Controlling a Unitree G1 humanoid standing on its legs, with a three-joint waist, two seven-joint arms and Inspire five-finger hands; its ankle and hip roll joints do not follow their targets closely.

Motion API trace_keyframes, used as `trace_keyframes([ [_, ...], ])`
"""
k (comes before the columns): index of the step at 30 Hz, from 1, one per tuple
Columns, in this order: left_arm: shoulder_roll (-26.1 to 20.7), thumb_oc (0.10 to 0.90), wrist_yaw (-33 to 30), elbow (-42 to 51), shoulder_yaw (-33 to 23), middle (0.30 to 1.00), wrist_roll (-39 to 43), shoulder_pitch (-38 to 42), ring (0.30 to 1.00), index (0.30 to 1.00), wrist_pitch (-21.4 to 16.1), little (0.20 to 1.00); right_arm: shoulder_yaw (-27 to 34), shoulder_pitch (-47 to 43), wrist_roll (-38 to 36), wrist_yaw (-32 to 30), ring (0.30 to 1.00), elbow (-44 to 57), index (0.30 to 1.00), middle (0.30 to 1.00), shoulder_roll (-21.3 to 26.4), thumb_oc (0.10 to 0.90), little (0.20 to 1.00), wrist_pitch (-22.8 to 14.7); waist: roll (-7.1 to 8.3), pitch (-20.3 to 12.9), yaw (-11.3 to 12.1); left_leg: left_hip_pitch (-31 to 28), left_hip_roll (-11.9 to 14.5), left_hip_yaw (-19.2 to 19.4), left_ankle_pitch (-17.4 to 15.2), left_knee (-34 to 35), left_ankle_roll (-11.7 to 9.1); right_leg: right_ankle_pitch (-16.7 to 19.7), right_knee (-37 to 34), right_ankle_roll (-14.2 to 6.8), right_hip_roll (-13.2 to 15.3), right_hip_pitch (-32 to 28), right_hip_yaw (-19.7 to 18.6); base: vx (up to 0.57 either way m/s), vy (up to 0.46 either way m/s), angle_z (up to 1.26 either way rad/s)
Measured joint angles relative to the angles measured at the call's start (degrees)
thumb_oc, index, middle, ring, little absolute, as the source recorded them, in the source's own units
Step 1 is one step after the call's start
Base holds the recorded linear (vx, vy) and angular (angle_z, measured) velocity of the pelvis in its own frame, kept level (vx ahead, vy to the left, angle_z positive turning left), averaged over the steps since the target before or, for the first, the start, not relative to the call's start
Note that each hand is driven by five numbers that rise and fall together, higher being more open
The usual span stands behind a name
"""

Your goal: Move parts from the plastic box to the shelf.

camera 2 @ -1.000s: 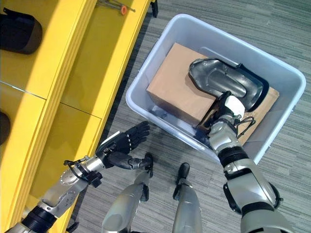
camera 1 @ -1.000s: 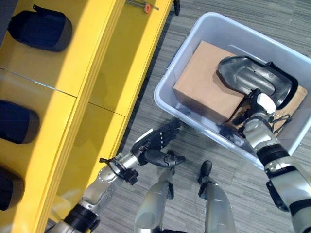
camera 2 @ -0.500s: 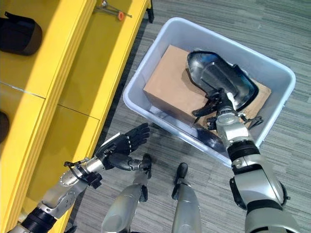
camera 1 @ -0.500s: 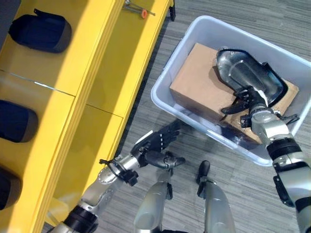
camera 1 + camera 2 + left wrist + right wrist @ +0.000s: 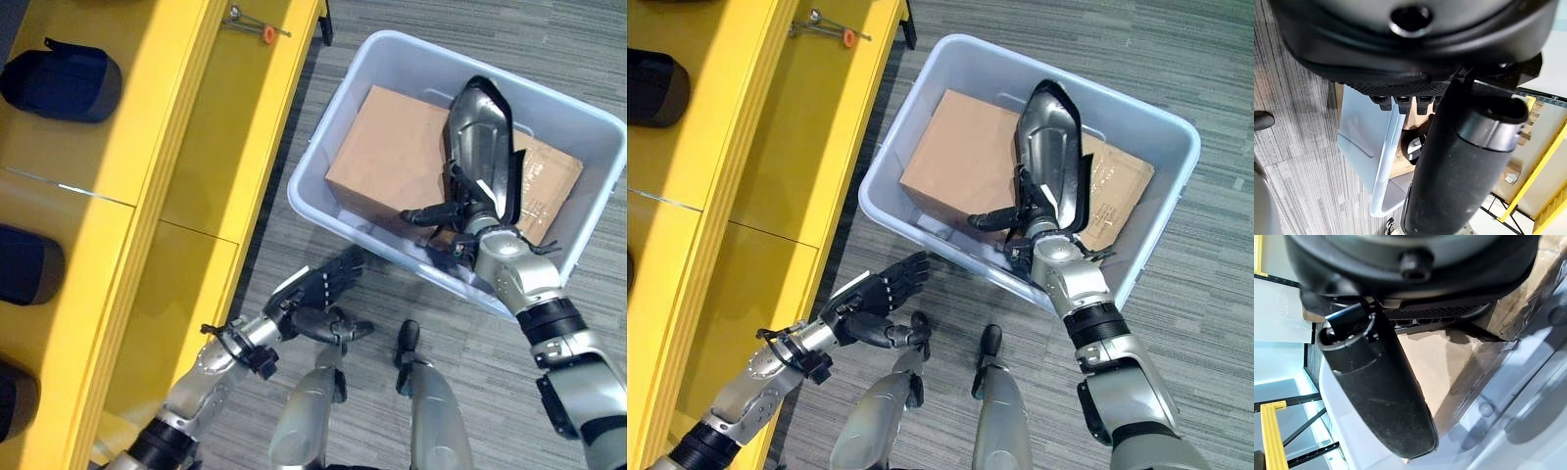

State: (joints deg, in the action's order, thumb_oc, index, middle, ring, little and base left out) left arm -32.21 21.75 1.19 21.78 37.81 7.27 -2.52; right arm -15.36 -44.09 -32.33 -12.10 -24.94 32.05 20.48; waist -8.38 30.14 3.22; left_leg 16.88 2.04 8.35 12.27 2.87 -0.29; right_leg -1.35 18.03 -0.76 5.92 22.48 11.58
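Part [image 5: 482, 147] now stands tilted up off the carton [image 5: 392, 162], pushed round by the open right hand [image 5: 460, 211]. It is being turned within the box [image 5: 333, 220]; left hand [image 5: 318, 289] hangs open, well apart.

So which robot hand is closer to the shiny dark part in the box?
The right hand: it touches the shiny dark part in the plastic box. The left hand hovers open above the floor, outside the box.

Pale grey-blue plastic box [image 5: 392, 54], brown cardboard box [image 5: 387, 162], glossy dark grey part [image 5: 482, 137], yellow shelf [image 5: 167, 147], grey striped floor [image 5: 490, 372].
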Motion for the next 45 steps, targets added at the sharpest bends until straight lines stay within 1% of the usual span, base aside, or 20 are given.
trace_keyframes([
  [3,0.0,0.9,-0.1,-0.02,0.03,1.0,-0.01,-0.32,1.0,1.0,0.0,1.0,-0.13,1.34,-1.8,0.34,1.0,2.64,1.0,1.0,-0.62,0.9,1.0,-0.06,0.01,0.0,0.08,-0.01,0.0,0.01,0.21,-0.01,0.3,-0.04,0.01,0.06,0.0,-0.01,0.01,0.0,0.0,0.0],
  [9,0.0,0.9,-0.45,-0.01,0.07,1.0,-0.01,-0.51,1.0,1.0,0.0,1.0,-0.48,1.42,-4.31,0.26,1.0,3.22,1.0,1.0,-2.73,0.9,1.0,-0.05,0.01,0.01,0.21,-0.03,-0.06,0.01,0.23,-0.01,0.36,-0.06,0.02,0.03,0.07,-0.08,0.03,0.02,0.005,0.0],
  [12,0.0,0.9,-1.17,0.01,0.4,1.0,0.0,-0.53,1.0,1.0,-0.01,1.0,-2.09,3.47,-4.98,0.0,1.0,9.2,1.0,1.0,-2.68,0.9,1.0,-0.1,0.02,0.01,0.21,-0.1,-0.11,0.03,0.2,-0.21,0.47,-0.11,0.12,0.05,0.11,-0.23,0.03,0.05,0.024,0.01],
  [14,0.0,0.9,-1.3,-0.01,0.54,1.0,0.0,-0.55,1.0,1.0,-0.01,1.0,-3.87,4.66,-5.11,0.28,1.0,14.16,1.0,1.0,-3.08,0.9,1.0,-0.86,0.05,0.03,0.18,-0.56,-0.12,0.03,0.17,-0.57,0.52,-0.14,0.09,0.05,0.15,-0.87,0.06,0.0,0.0,0.0],
  [15,0.0,0.9,-1.35,0.0,0.68,1.0,0.0,-0.52,1.0,1.0,-0.01,1.0,-4.28,4.65,-6.25,0.96,1.0,15.13,1.0,1.0,-4.35,0.9,1.0,-1.59,0.06,0.04,0.25,-1.54,-0.15,-0.04,0.1,-0.56,0.52,-0.37,0.12,-0.01,0.19,-1.87,0.1,0.0,0.0,0.0],
  [17,0.0,0.9,-1.36,0.0,0.7,1.0,0.01,-0.54,1.0,1.0,-0.02,1.0,-4.36,4.59,-6.97,1.01,1.0,15.78,1.0,1.0,-4.97,0.9,1.0,-2.67,0.06,0.03,0.51,-1.9,-0.15,-0.05,-0.08,-0.55,0.46,-0.38,0.25,-0.02,0.21,-2.19,0.09,0.0,0.0,0.0],
  [19,-0.01,0.9,-1.37,0.01,0.74,1.0,0.01,-0.61,1.0,1.0,-0.02,1.0,-4.34,4.57,-8.37,1.06,1.0,15.77,1.0,1.0,-4.76,0.9,1.0,-3.64,0.06,0.03,1.06,-2.03,-0.19,-0.19,-0.31,-0.61,0.13,-0.37,0.3,-0.02,0.27,-2.4,0.13,0.01,0.003,0.02],
  [21,-0.06,0.9,-1.38,0.01,0.94,1.0,0.02,-0.84,1.0,1.0,-0.02,1.0,-4.3,4.57,-8.43,0.84,1.0,15.77,1.0,1.0,-4.67,0.9,1.0,-4.06,0.06,0.04,1.36,-2.43,-0.24,-0.39,-0.46,-0.7,0.33,-0.4,0.28,-0.05,0.38,-2.98,0.29,0.01,0.005,0.02],
  [23,-0.12,0.9,-1.38,0.07,1.14,1.0,-0.11,-1.12,1.0,1.0,-0.02,1.0,-4.07,4.44,-10.17,0.52,1.0,15.77,1.0,1.0,-4.72,0.9,1.0,-5.69,0.06,0.04,1.62,-3.05,-0.37,-0.43,-0.65,-0.68,0.6,-0.4,0.28,-0.06,0.47,-3.6,0.29,0.02,0.018,0.01],
  [25,-0.17,0.9,-1.42,0.09,1.11,1.0,0.05,-1.13,1.0,1.0,-0.02,1.0,-4.06,4.35,-10.67,-0.03,1.0,15.74,1.0,1.0,-4.71,0.9,1.0,-6.59,0.07,0.04,1.61,-3.27,-0.4,-0.46,-0.43,-0.75,0.3,-0.4,0.23,-0.07,0.54,-3.9,0.34,0.01,0.016,0.01],
  [29,-0.19,0.9,-1.62,0.1,1.11,1.0,0.09,-1.08,1.0,1.0,0.09,1.0,-4.07,3.48,-11.19,-2.36,1.0,15.07,1.0,1.0,-4.88,0.9,1.0,-7.81,0.09,0.06,1.74,-3.77,-0.58,-0.49,-0.47,-0.68,0.44,-0.41,0.16,-0.11,0.69,-4.45,0.43,0.01,0.007,0.0],
  [31,-0.2,0.9,-1.61,0.3,1.17,1.0,0.1,-0.8,1.0,1.0,0.12,1.0,-3.51,2.39,-11.18,-4.71,1.0,12.5,1.0,1.0,-4.76,0.9,1.0,-8.83,0.1,0.06,1.69,-5.01,-0.76,-0.68,-0.58,-0.62,0.58,-0.64,0.11,-0.37,0.85,-5.75,0.53,0.04,0.03,0.06],
  [34,-0.34,0.9,-1.62,0.51,1.47,1.0,0.2,-0.63,1.0,1.0,0.18,1.0,-2.8,-0.65,-10.86,-5.37,1.0,6.13,1.0,1.0,-4.77,0.9,1.0,-9.89,0.1,0.06,1.81,-6.12,-1.05,-0.91,-0.81,-0.63,0.67,-0.89,0.13,-0.52,1.14,-7.11,0.72,0.03,0.017,0.06],
  [36,-0.41,0.9,-1.58,1.19,1.74,1.0,0.25,-0.71,1.0,1.0,0.17,1.0,-1.3,-1.5,-10.09,-5.34,1.0,3.69,1.0,1.0,-4.36,0.9,1.0,-11.33,0.1,0.06,1.91,-6.5,-1.1,-1.01,-0.95,-0.61,0.72,-0.97,0.03,-0.61,1.29,-7.51,0.78,0.0,0.009,0.03],
  [39,-1.01,0.9,-1.61,1.32,2.36,1.0,0.26,-0.82,1.0,1.0,0.18,1.0,-0.16,-1.5,-6.65,-4.39,1.0,3.99,1.0,1.0,-4.06,0.9,1.0,-13.61,0.1,0.06,1.79,-6.46,-1.15,-0.99,-1.04,-0.61,0.86,-0.98,-0.01,-0.67,1.43,-7.5,0.74,0.0,0.0,0.0],
  [40,-1.3,0.9,-1.55,1.43,2.9,1.0,0.32,-0.82,1.0,1.0,0.17,1.0,-0.78,-1.47,2.68,-2.59,1.0,4.54,1.0,1.0,-2.67,0.9,1.0,-14.12,0.11,0.07,1.79,-6.39,-1.19,-1.01,-1.05,-0.61,0.88,-0.99,-0.05,-0.69,1.47,-7.48,0.79,0.0,0.0,0.0],
  [41,-1.3,0.9,-1.55,1.48,3.01,1.0,0.34,-0.85,1.0,1.0,0.17,1.0,-0.86,-1.46,7.31,-2.0,1.0,5.06,1.0,1.0,-1.77,0.9,1.0,-14.12,0.14,0.09,1.74,-6.31,-1.17,-1.01,-1.05,-0.61,0.88,-0.99,-0.11,-0.69,1.46,-7.43,0.8,0.0,0.0,0.0],
  [42,-1.3,0.9,-1.55,1.61,3.01,1.0,0.34,-0.95,1.0,1.0,0.14,1.0,-2.07,-1.37,13.07,-1.82,1.0,6.51,1.0,1.0,0.16,0.9,1.0,-14.09,0.15,0.1,1.75,-6.12,-1.19,-1.01,-1.08,-0.61,0.9,-1.01,-0.1,-0.71,1.48,-7.25,0.82,0.0,0.0,0.0],
  [43,-1.3,0.9,-1.58,1.57,3.05,1.0,0.36,-1.35,1.0,1.0,0.06,1.0,-2.93,-1.31,20.58,-2.41,1.0,8.94,1.0,1.0,1.91,0.9,1.0,-14.11,0.18,0.12,1.74,-5.94,-1.19,-1.03,-1.07,-0.6,0.91,-1.03,-0.15,-0.72,1.46,-7.12,0.86,0.0,0.0,0.0],
  [45,-1.3,0.9,-1.57,1.59,3.26,1.0,0.36,-1.43,1.0,1.0,0.06,1.0,-2.46,-1.51,23.46,-2.89,1.0,9.37,1.0,1.0,1.91,0.9,1.0,-14.64,0.18,0.12,1.63,-6.01,-1.2,-0.92,-1.12,-0.61,0.94,-1.07,-0.19,-0.74,1.37,-7.13,0.73,-0.02,0.016,-0.03],
])
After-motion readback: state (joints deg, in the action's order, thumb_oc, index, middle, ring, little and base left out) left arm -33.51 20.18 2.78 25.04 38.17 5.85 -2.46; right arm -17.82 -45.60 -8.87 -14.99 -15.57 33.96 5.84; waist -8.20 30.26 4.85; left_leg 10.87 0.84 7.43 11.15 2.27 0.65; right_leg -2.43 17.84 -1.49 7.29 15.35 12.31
